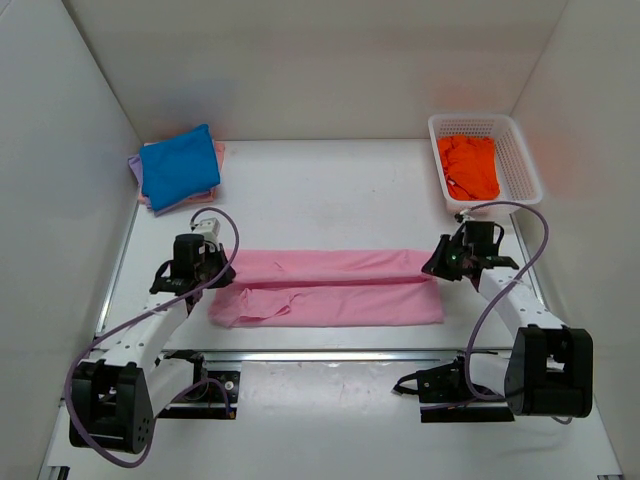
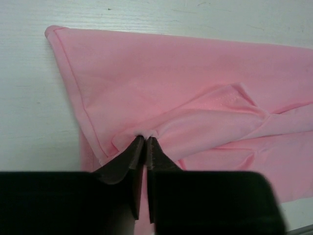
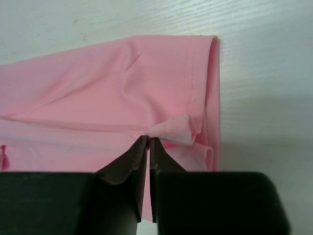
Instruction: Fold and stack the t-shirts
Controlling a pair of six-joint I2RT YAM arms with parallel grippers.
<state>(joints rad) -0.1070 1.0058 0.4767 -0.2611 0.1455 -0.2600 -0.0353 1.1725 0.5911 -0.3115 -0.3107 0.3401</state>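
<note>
We see the light pink t-shirt (image 1: 330, 288) lying lengthwise across the middle of the worktop (image 1: 330, 195), folded into a long band with its far strip lapping over the near part. Our left pincer (image 2: 145, 140) is pressed together on a fold of pink cloth at the shirt's left end. Our right pincer (image 3: 148, 141) nips a small tuft beside the stitched hem at the right end — both sit low at the fabric. In the far left corner the bright blue t-shirt (image 1: 178, 167) rests folded on a pale lavender t-shirt (image 1: 134, 166). The orange t-shirt (image 1: 468, 166) lies crumpled in the white basket (image 1: 522, 165) — far right corner.
</note>
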